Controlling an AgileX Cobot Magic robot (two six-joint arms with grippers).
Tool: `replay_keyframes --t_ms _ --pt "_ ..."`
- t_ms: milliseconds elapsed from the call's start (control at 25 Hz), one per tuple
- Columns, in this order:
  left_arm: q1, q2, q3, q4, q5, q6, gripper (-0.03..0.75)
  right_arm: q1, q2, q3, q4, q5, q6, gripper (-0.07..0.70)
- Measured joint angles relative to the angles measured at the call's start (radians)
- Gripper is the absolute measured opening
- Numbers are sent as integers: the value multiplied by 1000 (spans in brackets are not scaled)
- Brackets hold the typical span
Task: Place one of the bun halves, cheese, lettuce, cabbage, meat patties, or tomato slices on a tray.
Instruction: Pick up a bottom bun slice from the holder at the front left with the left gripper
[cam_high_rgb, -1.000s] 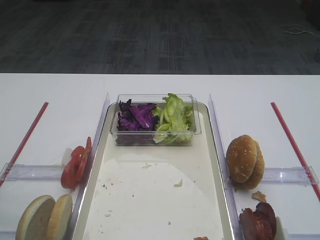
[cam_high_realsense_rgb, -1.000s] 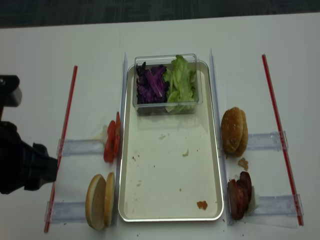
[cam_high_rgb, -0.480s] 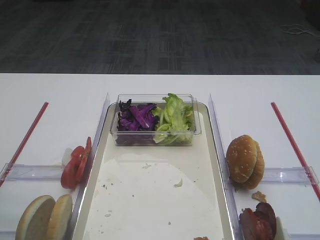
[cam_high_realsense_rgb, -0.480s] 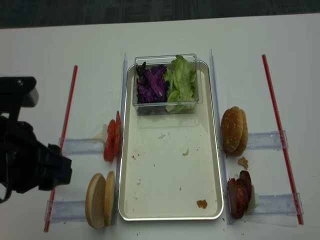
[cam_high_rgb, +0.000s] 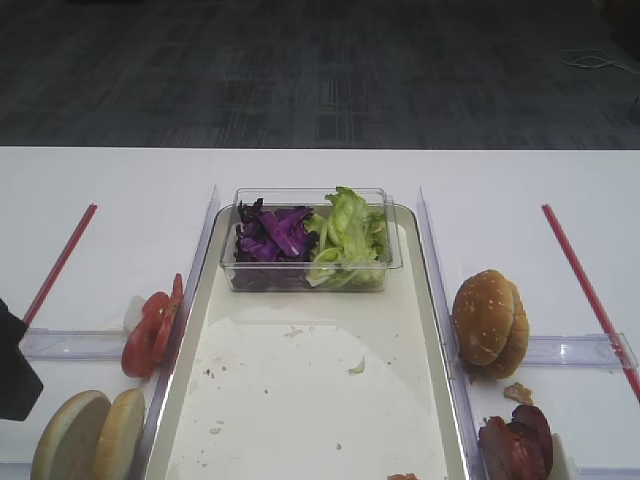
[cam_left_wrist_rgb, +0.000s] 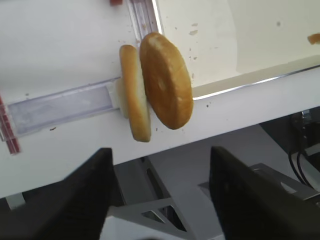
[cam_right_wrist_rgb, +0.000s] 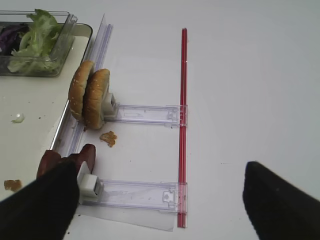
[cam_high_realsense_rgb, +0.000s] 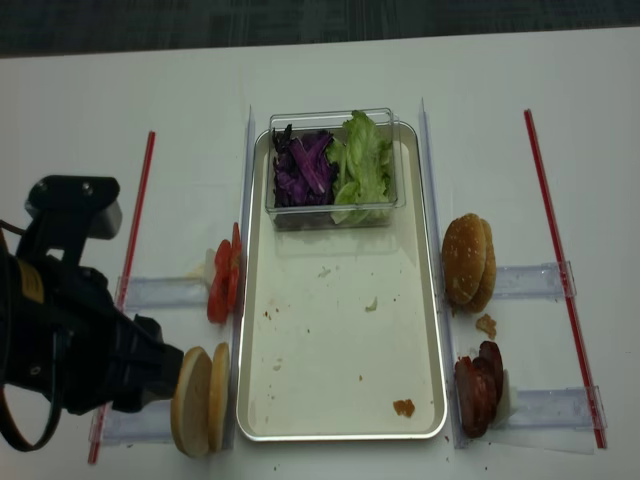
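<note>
- two pale bun halves (cam_high_realsense_rgb: 200, 400) are stood on edge side by side, just outside the near left corner of the tray (cam_high_realsense_rgb: 340, 432), at the end of a clear plastic holder (cam_left_wrist_rgb: 60, 107).
- in the left wrist view the buns' flat faces are turned toward the tray, and nothing is gripped around them.
- the left gripper (cam_left_wrist_rgb: 160, 200) is seen as two dark blurred fingers (cam_left_wrist_rgb: 250, 195) spread wide apart, with nothing held between them; the buns are framed above the gap, not touched.
- in the realsense high view the black left arm (cam_high_realsense_rgb: 70, 340) is placed just left of the buns, its tip close beside the outer half.
- tomato slices (cam_high_realsense_rgb: 222, 282) are stood on edge beside the tray's left rim, farther back than the buns.
- the tray's floor is marked with smears and crumbs; a clear box (cam_high_realsense_rgb: 332, 205) at its far end is filled with purple cabbage (cam_high_realsense_rgb: 305, 168) and green lettuce (cam_high_realsense_rgb: 362, 165).
- golden sesame buns (cam_high_realsense_rgb: 468, 262) and dark meat patties (cam_high_realsense_rgb: 478, 390) are set upright by the right rim.
- the right gripper (cam_right_wrist_rgb: 160, 200) is shown with its dark fingers spread wide apart over the white table (cam_right_wrist_rgb: 250, 75), empty.
- red strips (cam_high_realsense_rgb: 553, 245) are laid along both sides.
</note>
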Motion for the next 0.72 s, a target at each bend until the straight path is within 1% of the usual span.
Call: replay_keyframes --t_ms 200,400,560,720 --pt "-53 11 0 0 -11 -36 397 0 0 0 0 0 0 693" --pt "-128 98 -2 0 -17 -63 397 0 0 0 0 0 0 693" --pt "-195 180 -2 0 -59 -110 396 0 0 0 0 0 0 693" --pt "-250 243 -2 0 -127 -149 393 0 0 0 0 0 0 693"
